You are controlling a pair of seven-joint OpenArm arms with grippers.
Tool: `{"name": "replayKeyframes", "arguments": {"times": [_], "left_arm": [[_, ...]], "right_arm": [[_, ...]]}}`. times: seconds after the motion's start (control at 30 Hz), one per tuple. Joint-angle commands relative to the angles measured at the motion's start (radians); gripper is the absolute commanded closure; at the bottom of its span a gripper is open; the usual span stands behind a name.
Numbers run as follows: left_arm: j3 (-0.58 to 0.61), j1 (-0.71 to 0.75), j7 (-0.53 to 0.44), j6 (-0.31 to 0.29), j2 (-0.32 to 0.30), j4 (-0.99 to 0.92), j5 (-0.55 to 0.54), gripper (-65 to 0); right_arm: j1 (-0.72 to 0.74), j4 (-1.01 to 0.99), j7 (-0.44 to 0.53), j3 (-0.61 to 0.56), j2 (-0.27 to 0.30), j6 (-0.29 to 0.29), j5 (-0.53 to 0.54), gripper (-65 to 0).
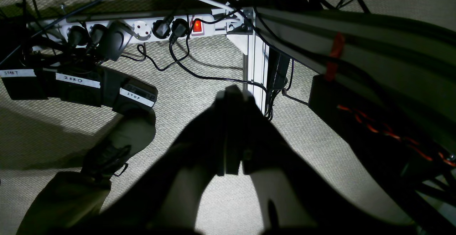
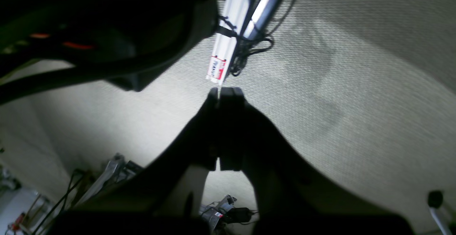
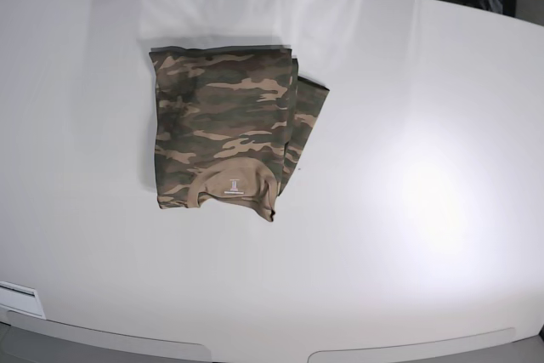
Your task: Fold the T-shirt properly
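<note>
White table (image 3: 408,210), base view: folded T-shirt (image 3: 225,121) lying left of centre, tan neck and label (image 3: 234,185) nearest the camera. Left gripper (image 1: 233,96) and right gripper (image 2: 224,94): fingers pressed together, empty, above carpet (image 1: 199,67).

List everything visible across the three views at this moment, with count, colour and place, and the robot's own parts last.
T-shirt: one, green, brown and tan camouflage, folded into a rectangle, left of centre on the table, tan neck and label toward the camera.
table: one, white, fills the base view.
power strip: one, white with a lit red switch, on the carpet, left wrist view.
labelled boxes: three, black, tagged START, ZERO, STOP, on the carpet.
carpet: beige, under both wrist cameras.
metal post: one, silver, cables tied on.
left gripper: one, dark, shut, over the floor.
right gripper: one, dark, shut, over the floor.
</note>
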Motion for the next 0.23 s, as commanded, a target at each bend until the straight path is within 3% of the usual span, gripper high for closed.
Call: {"name": "replayKeyframes", "arguments": {"times": [0.0,0.2], "left_arm": [[0.0,0.005,-0.006,-0.007,0.0,0.005,-0.005,0.0],[0.0,0.006,-0.006,-0.007,0.0,0.005,-0.005,0.0]], "right_arm": [[-0.006,0.004,0.0,0.002,0.003,0.018,0.0,0.0],[-0.002,0.004,0.0,0.002,0.004,0.018,0.0,0.0]]}}
